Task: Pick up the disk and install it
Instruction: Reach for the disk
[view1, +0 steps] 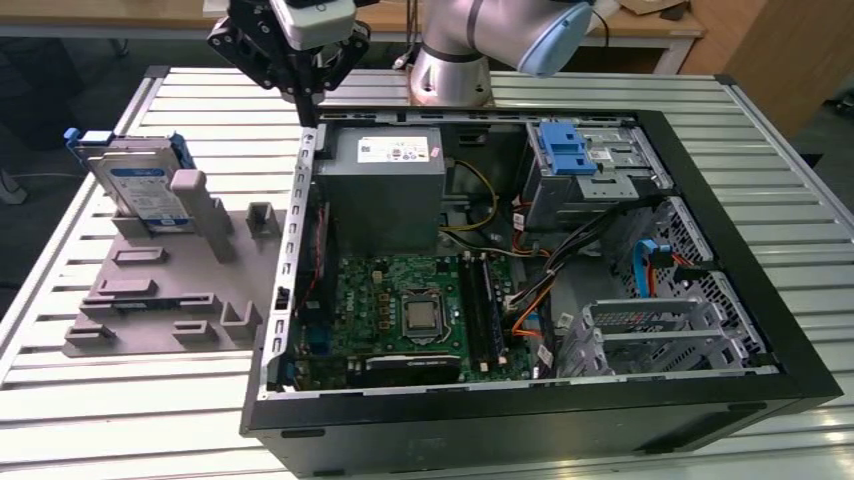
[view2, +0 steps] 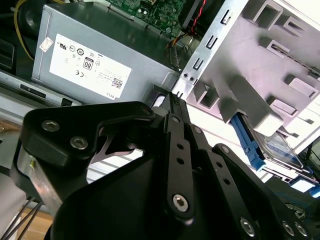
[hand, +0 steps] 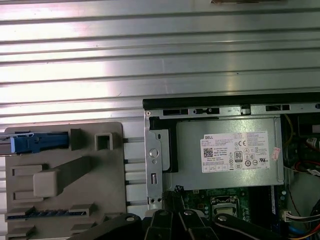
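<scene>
The disk (view1: 143, 187), a silver drive with a white-and-blue label in a blue carrier bracket, stands upright in a slot of the grey fixture (view1: 160, 295) on the exterior view's left. Its blue bracket (hand: 37, 142) shows edge-on in the first wrist view, and the drive (view2: 274, 146) sits behind a grey post in the second wrist view. My gripper (view1: 315, 106) hangs over the far left corner of the open computer case (view1: 747, 330), to the right of the disk and well apart from it. Its fingers (view2: 173, 107) are shut together and hold nothing.
Just below the gripper lies the grey power supply box with a white sticker (view1: 387, 185). A silver drive bay with a blue latch (view1: 574, 150) sits at the case's far right. The motherboard (view1: 407, 310) and cables (view1: 527, 300) fill the case floor. Everything rests on a slatted metal table (view1: 120, 410).
</scene>
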